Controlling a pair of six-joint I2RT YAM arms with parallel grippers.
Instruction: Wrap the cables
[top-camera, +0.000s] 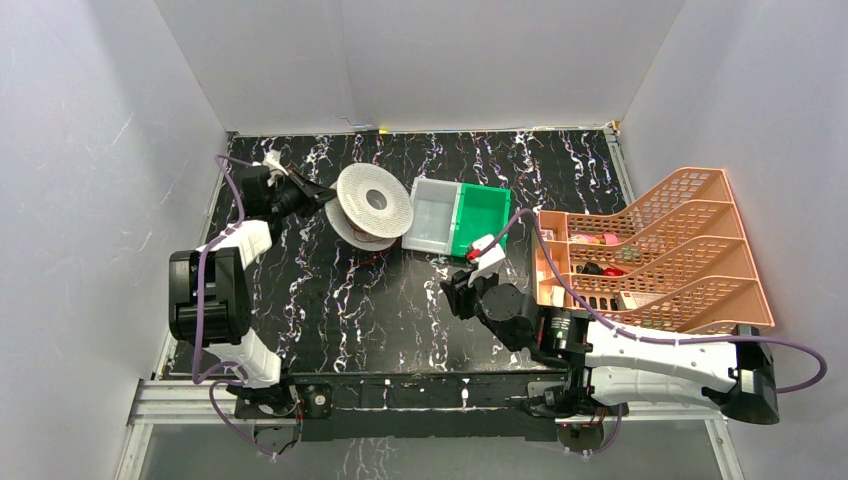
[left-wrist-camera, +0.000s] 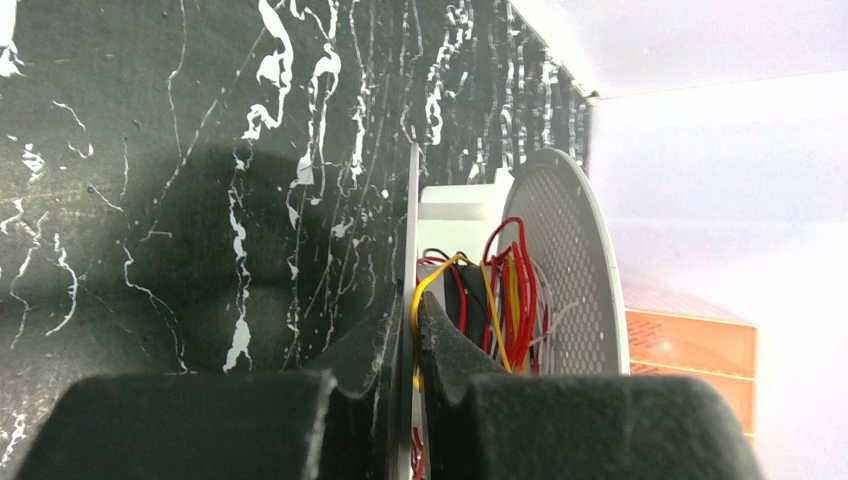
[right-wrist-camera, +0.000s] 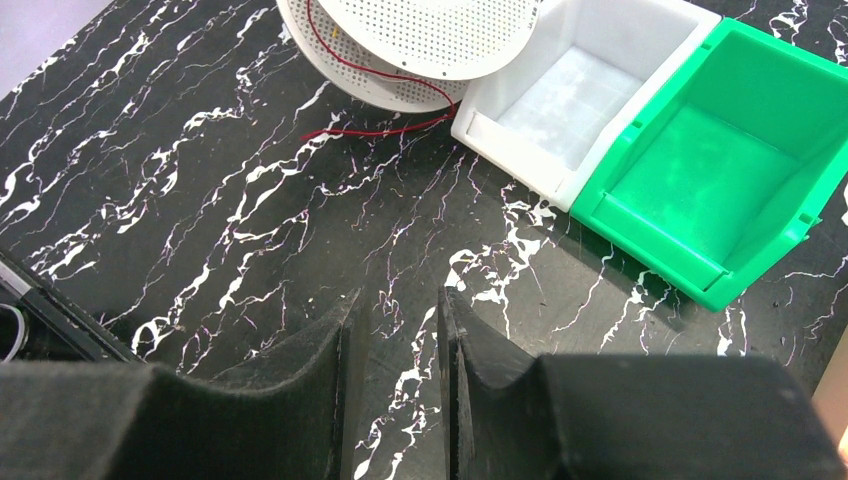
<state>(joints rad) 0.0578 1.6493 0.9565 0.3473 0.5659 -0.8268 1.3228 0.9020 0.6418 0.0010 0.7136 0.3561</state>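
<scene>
The white perforated spool (top-camera: 375, 205) lies tilted at the back middle of the table. Red and yellow cables (left-wrist-camera: 510, 290) are wound loosely round its core between the two flanges. My left gripper (top-camera: 322, 196) is at the spool's left side. In the left wrist view it (left-wrist-camera: 412, 312) is shut on the thin edge of one flange (left-wrist-camera: 412, 220), with a yellow cable (left-wrist-camera: 428, 290) running beside the pad. A loose red cable (right-wrist-camera: 380, 125) trails from the spool (right-wrist-camera: 420, 40) onto the table. My right gripper (right-wrist-camera: 400, 300) hovers over bare table, slightly open and empty.
A white bin (top-camera: 432, 215) and a green bin (top-camera: 483, 215) stand side by side right of the spool, touching it. An orange tiered rack (top-camera: 660, 250) holding small items stands at the right. Grey walls enclose the table.
</scene>
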